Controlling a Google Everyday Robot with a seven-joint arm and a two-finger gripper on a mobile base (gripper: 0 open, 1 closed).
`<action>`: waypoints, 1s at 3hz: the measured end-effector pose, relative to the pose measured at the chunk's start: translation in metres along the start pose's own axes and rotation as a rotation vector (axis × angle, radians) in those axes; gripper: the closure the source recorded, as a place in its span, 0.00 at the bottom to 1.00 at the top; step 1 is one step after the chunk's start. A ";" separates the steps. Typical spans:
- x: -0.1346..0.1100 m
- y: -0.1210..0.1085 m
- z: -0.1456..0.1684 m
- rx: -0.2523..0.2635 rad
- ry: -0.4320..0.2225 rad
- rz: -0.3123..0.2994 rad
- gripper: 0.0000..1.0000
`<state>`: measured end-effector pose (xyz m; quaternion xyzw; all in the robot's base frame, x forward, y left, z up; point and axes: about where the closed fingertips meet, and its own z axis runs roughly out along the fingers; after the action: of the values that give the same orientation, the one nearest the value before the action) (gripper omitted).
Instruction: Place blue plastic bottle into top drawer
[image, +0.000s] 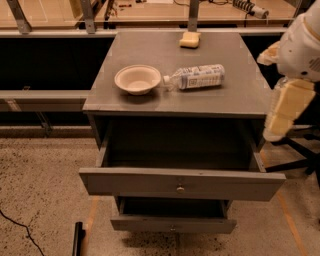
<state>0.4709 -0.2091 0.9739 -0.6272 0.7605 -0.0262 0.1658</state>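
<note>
The blue plastic bottle (197, 77) lies on its side on the grey cabinet top (150, 47), its white cap pointing left and almost touching a white bowl (137, 79). The top drawer (125, 181) is pulled out wide below it, and its dark inside looks empty. Its small round knob (180, 189) is at the middle of the front. My gripper (275, 131) hangs at the right edge of the view, beside the cabinet's right side. It is well above the cabinet top and holds nothing I can see. It is well to the right of the bottle.
A yellow sponge (190, 40) lies at the back of the cabinet top. The smaller lower drawer (172, 223) is slightly open. A chair base (300, 150) stands on the right behind my arm. A black cable (20, 231) and a dark object (77, 240) lie on the speckled floor.
</note>
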 end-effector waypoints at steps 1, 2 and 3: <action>-0.024 -0.056 0.029 -0.031 -0.046 -0.115 0.00; -0.055 -0.120 0.074 -0.035 -0.112 -0.222 0.00; -0.058 -0.127 0.079 -0.026 -0.141 -0.218 0.00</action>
<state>0.6225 -0.1673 0.9439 -0.7086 0.6745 0.0102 0.2069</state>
